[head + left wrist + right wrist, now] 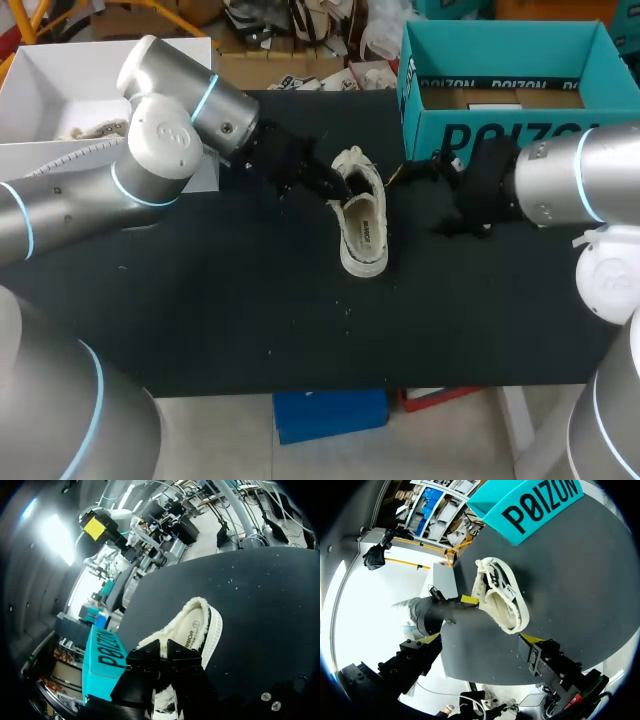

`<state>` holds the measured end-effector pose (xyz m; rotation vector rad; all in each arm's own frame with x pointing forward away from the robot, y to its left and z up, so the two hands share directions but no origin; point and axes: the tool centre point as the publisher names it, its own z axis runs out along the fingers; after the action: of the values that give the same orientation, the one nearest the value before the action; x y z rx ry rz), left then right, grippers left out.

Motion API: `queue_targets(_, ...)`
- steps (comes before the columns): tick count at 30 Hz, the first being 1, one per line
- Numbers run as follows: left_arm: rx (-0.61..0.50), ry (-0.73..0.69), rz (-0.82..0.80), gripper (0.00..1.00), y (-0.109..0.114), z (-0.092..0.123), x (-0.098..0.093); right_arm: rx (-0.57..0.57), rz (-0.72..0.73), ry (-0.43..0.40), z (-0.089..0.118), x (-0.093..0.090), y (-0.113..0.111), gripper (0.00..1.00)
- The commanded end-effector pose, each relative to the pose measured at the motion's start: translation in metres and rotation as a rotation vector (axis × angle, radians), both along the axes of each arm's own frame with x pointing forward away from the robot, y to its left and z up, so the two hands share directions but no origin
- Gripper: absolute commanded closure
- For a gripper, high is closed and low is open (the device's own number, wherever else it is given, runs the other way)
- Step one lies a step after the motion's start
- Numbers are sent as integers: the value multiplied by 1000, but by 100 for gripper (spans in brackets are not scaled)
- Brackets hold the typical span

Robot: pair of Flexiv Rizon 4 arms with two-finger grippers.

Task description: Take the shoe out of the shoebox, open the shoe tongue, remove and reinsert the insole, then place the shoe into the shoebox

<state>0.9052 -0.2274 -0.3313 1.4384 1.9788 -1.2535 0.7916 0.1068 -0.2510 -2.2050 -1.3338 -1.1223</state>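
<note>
Shoe [361, 228] near teal shoebox [500, 135], left gripper [335, 186] touching it, white box [40, 80] behind

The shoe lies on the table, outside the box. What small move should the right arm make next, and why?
Probably bring the right tool toward the shoe to steady its free end. That tool is open and apart from the shoe, near the shoebox, while the left tool is at the laced end; spreading it open likely needs a second hold.

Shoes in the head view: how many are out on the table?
1. The cream shoe lies on the black table, just left of the teal shoebox, with the left gripper at its opening. The shoebox's inside shows only partly, so another may be hidden.
</note>
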Motion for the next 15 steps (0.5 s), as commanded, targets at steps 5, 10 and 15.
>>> queue_targets(5,156,-62,33,0,25,32,-14,0,0,0,0,0,0,0)
queue_targets(10,302,-101,54,0,46,45,-19,0,0,0,0,0,0,0)
queue_targets(15,398,-133,58,0,65,48,-26,0,0,0,0,0,0,0)
